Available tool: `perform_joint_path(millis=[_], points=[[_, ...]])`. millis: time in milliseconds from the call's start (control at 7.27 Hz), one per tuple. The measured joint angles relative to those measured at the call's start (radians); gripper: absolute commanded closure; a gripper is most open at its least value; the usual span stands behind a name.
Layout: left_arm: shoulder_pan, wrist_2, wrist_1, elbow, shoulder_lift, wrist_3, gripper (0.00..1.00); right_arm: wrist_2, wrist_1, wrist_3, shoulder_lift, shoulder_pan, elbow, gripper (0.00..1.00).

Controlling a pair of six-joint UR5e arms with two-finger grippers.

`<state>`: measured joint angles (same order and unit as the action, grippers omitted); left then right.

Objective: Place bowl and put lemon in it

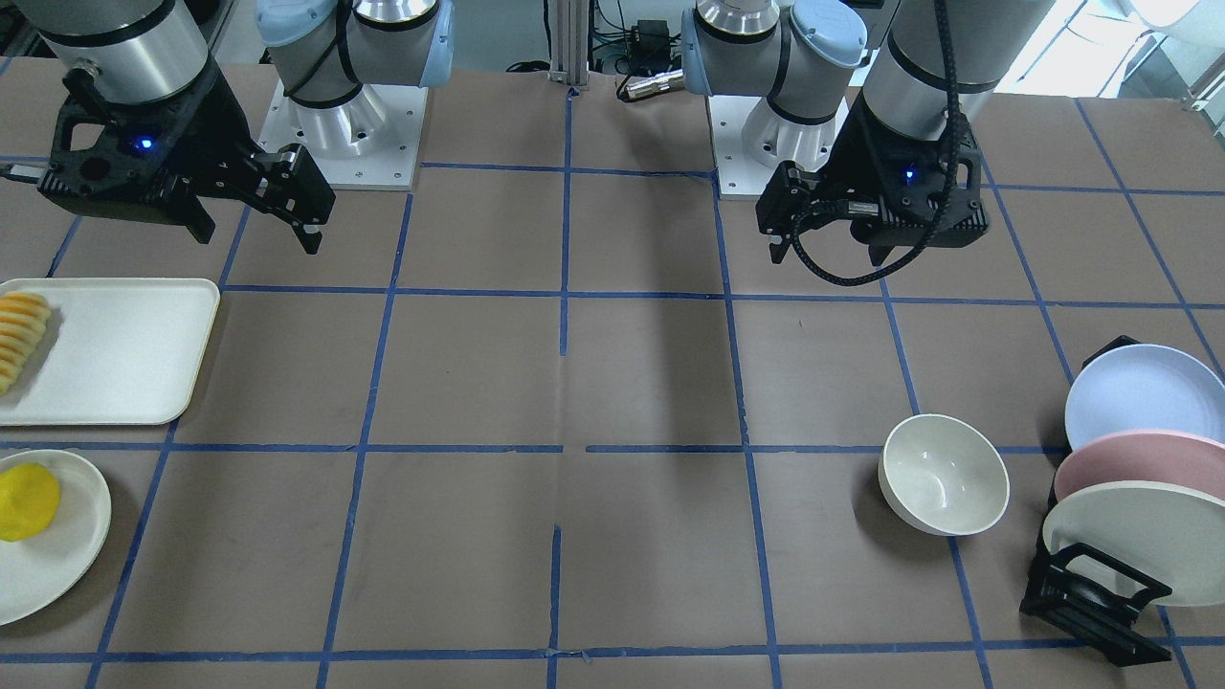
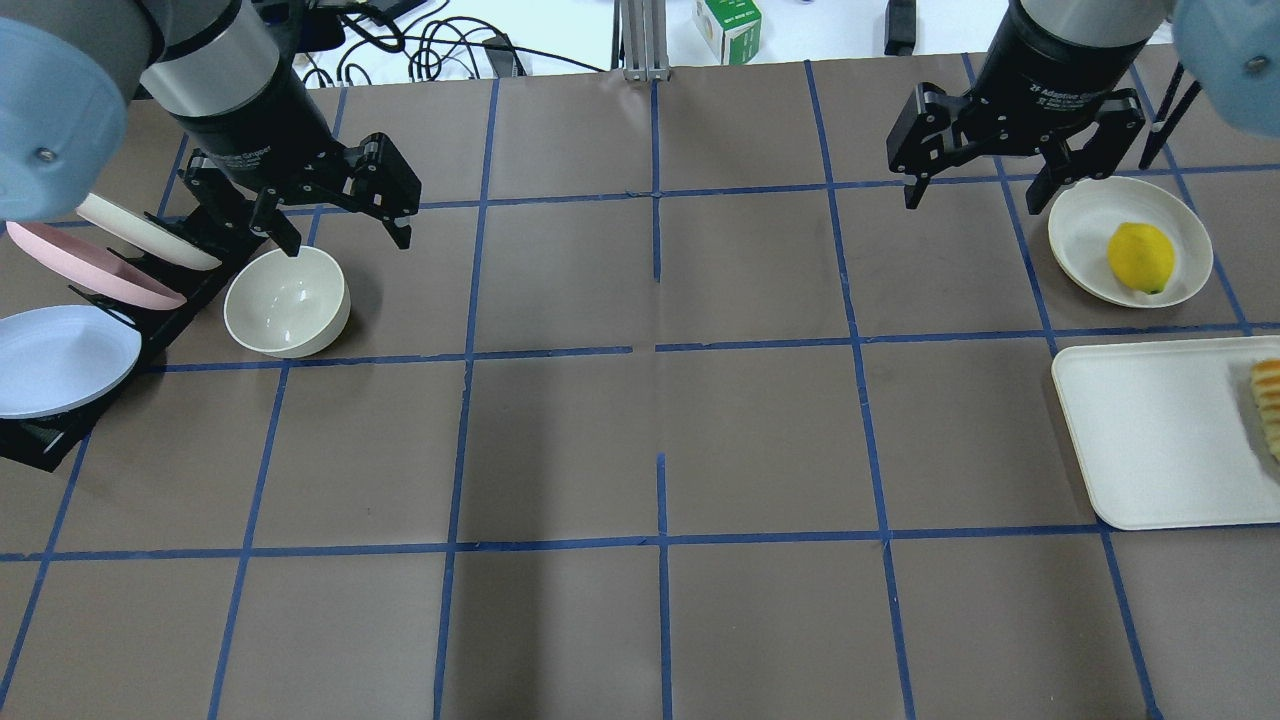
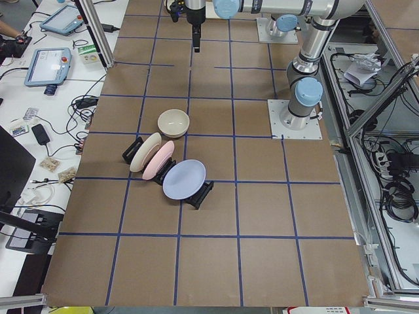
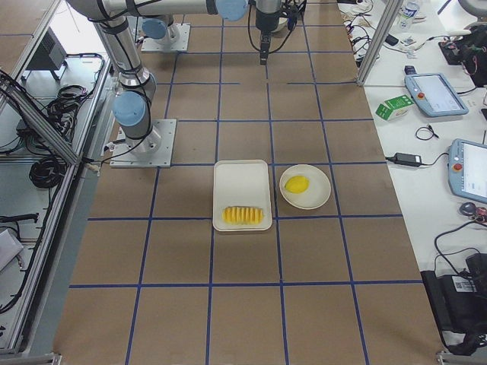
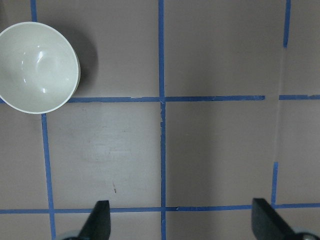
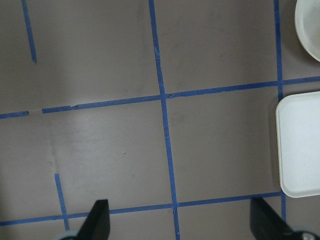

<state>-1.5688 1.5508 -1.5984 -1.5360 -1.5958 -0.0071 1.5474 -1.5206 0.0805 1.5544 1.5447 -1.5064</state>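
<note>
The cream-white bowl point(image 2: 287, 300) stands upright and empty on the table next to a plate rack; it also shows in the front view point(image 1: 943, 474) and the left wrist view point(image 5: 39, 67). The yellow lemon point(image 2: 1140, 257) lies on a flat cream plate point(image 2: 1085, 225) at the far right, at the far left in the front view point(image 1: 27, 500). My left gripper point(image 2: 348, 245) is open and empty, hovering above the table just beside the bowl. My right gripper point(image 2: 985, 203) is open and empty, hovering left of the lemon's plate.
A black rack point(image 2: 45, 440) holds a blue, a pink and a cream plate left of the bowl. A rectangular cream tray point(image 2: 1150, 440) with a ridged bread roll lies near the lemon's plate. Blue tape lines grid the brown table.
</note>
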Motion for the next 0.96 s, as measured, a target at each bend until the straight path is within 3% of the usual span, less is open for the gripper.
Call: perform_joint_path(millis=[550,962], points=[[0.015,-0.001,0.007,-0.012,-0.012,0.001,0.00,-0.001,-0.001,-0.012,-0.007,-0.006,-0.001,0.00],[0.238,0.002,0.212,-0.168,-0.078,0.119,0.00,0.036,-0.016,-0.081,-0.048,-0.040,-0.004,0.00]])
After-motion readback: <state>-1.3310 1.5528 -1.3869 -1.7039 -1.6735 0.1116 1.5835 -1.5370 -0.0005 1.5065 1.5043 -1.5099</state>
